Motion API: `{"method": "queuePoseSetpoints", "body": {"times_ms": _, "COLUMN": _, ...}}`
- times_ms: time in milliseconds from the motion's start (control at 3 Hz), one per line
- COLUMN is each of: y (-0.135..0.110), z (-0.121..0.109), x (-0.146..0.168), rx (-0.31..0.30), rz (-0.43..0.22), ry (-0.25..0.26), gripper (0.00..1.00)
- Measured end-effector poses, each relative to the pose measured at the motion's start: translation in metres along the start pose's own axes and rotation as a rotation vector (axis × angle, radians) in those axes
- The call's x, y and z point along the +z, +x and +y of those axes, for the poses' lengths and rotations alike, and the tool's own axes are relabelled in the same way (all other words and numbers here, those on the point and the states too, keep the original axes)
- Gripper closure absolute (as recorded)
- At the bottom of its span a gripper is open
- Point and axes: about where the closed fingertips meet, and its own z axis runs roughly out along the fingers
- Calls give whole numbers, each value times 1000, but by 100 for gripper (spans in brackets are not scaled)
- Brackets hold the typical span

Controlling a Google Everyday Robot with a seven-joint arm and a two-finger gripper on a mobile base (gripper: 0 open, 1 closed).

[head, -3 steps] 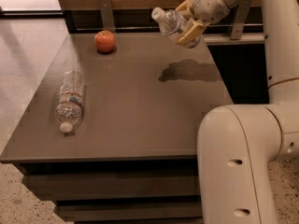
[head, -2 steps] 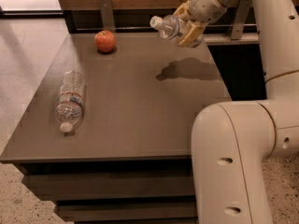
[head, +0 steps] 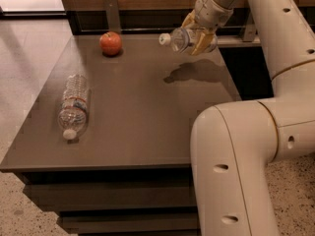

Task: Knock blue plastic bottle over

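Beyond the ribbed bottle [head: 74, 106] lying near-left on the table [head: 138, 132], the gripper [head: 198, 37] hangs over the far right — jaws clamped on the blue plastic bottle [head: 178, 38], held sideways in the air — and should likely lower it flat before releasing, clear of the apple [head: 110, 43].

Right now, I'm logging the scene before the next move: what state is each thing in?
blue bottle: held above the table, roughly level, cap on and pointing left.
gripper: over the table's far right, jaws shut on the blue bottle.
ribbed bottle: lying on its side at the table's left, cap on.
apple: whole, resting near the far edge.
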Motion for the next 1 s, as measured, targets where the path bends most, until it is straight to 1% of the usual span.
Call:
{"method": "queuePoseSetpoints", "body": {"times_ms": 333, "y": 6, "z": 8, "x": 13, "rx": -13, "rz": 31, "ry": -57, "gripper": 100}}
{"method": "queuePoseSetpoints", "body": {"times_ms": 1000, "y": 6, "z": 26, "x": 41, "rx": -39, "rz": 31, "ry": -166, "gripper": 100}}
